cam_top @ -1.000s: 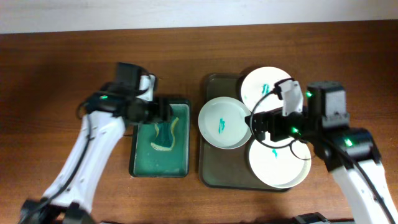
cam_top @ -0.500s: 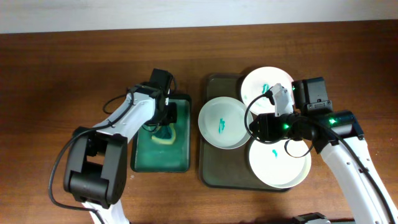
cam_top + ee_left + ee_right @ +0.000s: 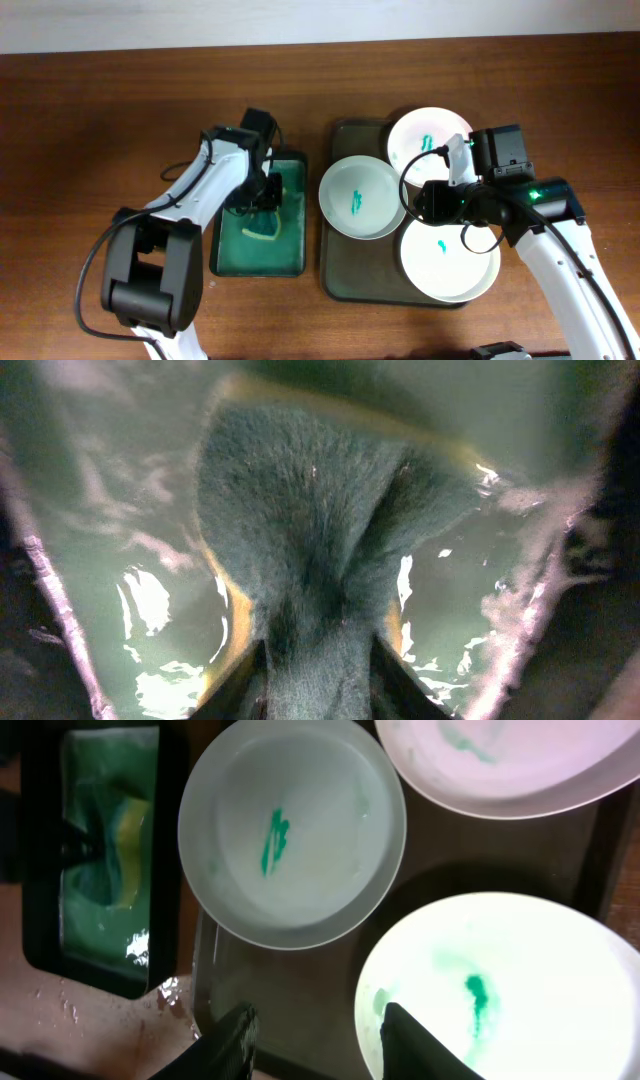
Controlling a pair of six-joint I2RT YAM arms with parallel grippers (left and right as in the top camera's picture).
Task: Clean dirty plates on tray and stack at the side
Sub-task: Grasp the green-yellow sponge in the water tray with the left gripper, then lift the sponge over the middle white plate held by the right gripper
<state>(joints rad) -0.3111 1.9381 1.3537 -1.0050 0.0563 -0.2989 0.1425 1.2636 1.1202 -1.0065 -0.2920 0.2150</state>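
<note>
Three white plates with teal smears lie on the dark tray (image 3: pixel 340 275): one at the left (image 3: pixel 362 197), one at the back (image 3: pixel 428 138), one at the front (image 3: pixel 450 262). My right gripper (image 3: pixel 420 205) hovers over them. In the right wrist view this gripper (image 3: pixel 320 1025) is open over bare tray floor (image 3: pixel 300 980), with its right finger by the rim of the front plate (image 3: pixel 520 990). The left plate (image 3: pixel 292 830) lies ahead of it. My left gripper (image 3: pixel 262 195) reaches into the green tray (image 3: pixel 215 255) and is shut on a green-and-yellow sponge (image 3: pixel 320 510).
The small green tray holds shiny wet liquid (image 3: pixel 150 600) around the sponge (image 3: pixel 262 225). It stands just left of the dark tray. Brown tabletop (image 3: pixel 90 130) surrounds both trays. The back plate (image 3: pixel 510 760) overlaps the dark tray's far rim.
The left arm moved down into the green tray and its jaws closed on the sponge, which shifted slightly. The right gripper lowered a little and its jaws narrowed.
</note>
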